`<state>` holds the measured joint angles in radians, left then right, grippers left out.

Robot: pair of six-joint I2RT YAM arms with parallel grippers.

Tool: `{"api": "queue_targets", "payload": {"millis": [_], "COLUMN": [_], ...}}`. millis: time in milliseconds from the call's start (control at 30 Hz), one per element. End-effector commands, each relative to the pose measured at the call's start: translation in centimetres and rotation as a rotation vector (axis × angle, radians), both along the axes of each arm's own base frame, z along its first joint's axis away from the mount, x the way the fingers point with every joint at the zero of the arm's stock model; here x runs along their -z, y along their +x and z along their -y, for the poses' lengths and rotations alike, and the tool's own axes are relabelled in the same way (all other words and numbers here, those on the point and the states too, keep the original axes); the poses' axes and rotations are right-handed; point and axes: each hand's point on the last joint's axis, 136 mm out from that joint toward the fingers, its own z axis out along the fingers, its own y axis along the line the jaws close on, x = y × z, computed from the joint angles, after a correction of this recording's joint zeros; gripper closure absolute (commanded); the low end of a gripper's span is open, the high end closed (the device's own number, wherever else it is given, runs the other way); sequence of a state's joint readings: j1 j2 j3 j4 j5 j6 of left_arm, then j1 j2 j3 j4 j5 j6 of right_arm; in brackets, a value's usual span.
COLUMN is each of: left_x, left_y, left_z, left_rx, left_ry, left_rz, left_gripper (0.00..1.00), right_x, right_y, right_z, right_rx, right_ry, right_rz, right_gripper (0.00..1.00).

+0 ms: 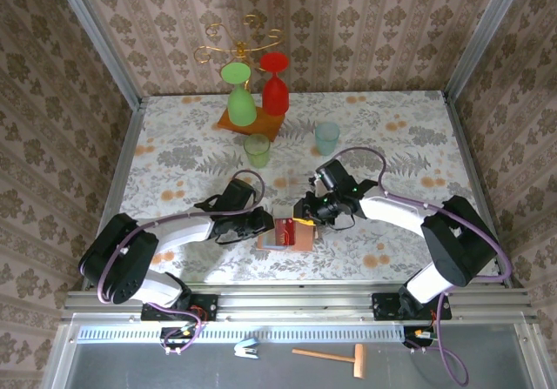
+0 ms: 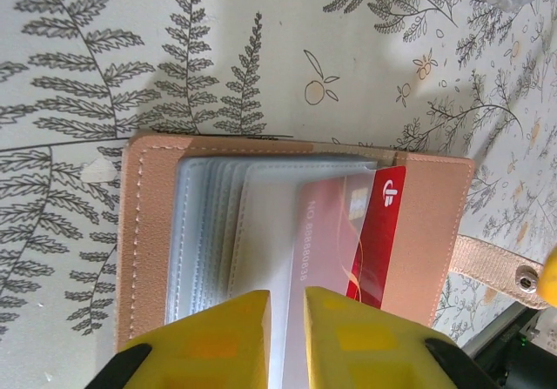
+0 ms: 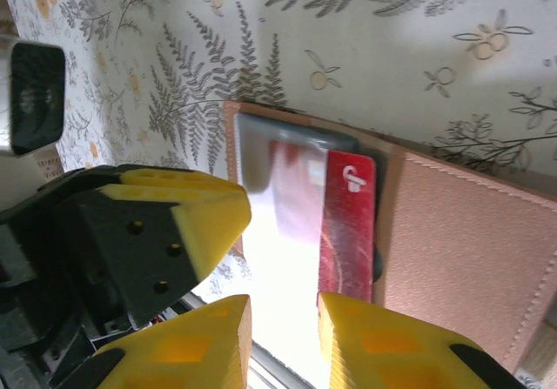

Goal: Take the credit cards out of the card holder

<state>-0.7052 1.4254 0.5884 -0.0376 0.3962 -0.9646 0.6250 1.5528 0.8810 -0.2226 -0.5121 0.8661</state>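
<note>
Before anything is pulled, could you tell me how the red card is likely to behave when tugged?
The red card looks thin and flat, so probably light and stiff. It lies partly under a glossy clear sleeve, so it may slide out easily. The card holder looks slim and could drag along unless pinned.

Tan card holder (image 2: 150,232) lying open, flat; red credit card (image 2: 383,232) partly out of its clear sleeve.
</note>
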Motion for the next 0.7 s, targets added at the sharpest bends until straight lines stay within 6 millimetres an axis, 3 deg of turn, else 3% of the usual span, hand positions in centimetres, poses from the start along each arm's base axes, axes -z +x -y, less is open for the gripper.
{"api": "queue_targets", "payload": {"millis": [0, 200, 467, 667], "left_x": [-0.4, -1.8, -1.0, -0.6], "left_y": [-0.1, 0.3, -0.3, -0.4], "left_z": [-0.1, 0.6, 1.9, 1.8], "left_rx": [0.008, 0.006, 0.023, 0.018], "left_ry": [-0.008, -0.048, -0.067, -0.064], "left_rz": [0.006, 0.022, 0.001, -0.003], "left_gripper": [0.82, 0.82, 0.82, 0.82], "right_x": [-0.6, 1.0, 3.7, 3.9], "right_y": [-0.4, -0.7, -1.0, -1.2], "right_z": [-0.5, -2.5, -1.8, -1.5], "right_rx": [-0.023, -0.051, -0.037, -0.055], "right_ry": [-0.051, -0.12, -0.169, -0.119], "right_rz": [0.003, -0.017, -0.038, -0.035], "right_gripper": [0.74, 0.74, 0.77, 0.77]}}
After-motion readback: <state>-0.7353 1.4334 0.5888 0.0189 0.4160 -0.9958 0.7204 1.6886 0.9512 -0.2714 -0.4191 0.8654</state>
